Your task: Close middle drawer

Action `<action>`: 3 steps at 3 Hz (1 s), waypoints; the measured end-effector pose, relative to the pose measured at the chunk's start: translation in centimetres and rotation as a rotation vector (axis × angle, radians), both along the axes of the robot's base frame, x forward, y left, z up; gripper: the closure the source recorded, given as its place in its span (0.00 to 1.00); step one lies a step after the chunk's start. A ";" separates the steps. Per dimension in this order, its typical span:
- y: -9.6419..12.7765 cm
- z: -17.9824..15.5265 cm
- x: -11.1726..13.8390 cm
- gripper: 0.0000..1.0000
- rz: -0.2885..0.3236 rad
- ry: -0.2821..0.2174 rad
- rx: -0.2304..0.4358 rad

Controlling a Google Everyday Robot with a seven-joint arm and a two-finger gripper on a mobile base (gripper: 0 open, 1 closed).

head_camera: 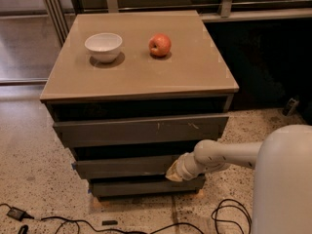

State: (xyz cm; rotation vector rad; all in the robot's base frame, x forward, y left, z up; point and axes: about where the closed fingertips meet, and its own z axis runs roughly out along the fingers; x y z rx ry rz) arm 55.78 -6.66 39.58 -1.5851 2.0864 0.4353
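Low in the frame, the gripper touches the right end of the middle drawer. Higher up, a bowl and apple sit on the cabinet.

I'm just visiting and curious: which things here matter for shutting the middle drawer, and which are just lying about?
Part of the job: the wide grey-brown wooden middle drawer; the robot's gripper, at the right part of that drawer's front panel.
Just lying about: the round white bowl and the red apple on the tan cabinet top; the black cables on the floor.
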 end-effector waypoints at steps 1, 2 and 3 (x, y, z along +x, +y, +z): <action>0.0 0.0 0.0 0.12 0.000 0.000 0.000; 0.0 0.0 0.0 0.00 0.000 0.000 0.000; 0.0 0.0 0.0 0.00 0.000 0.000 0.000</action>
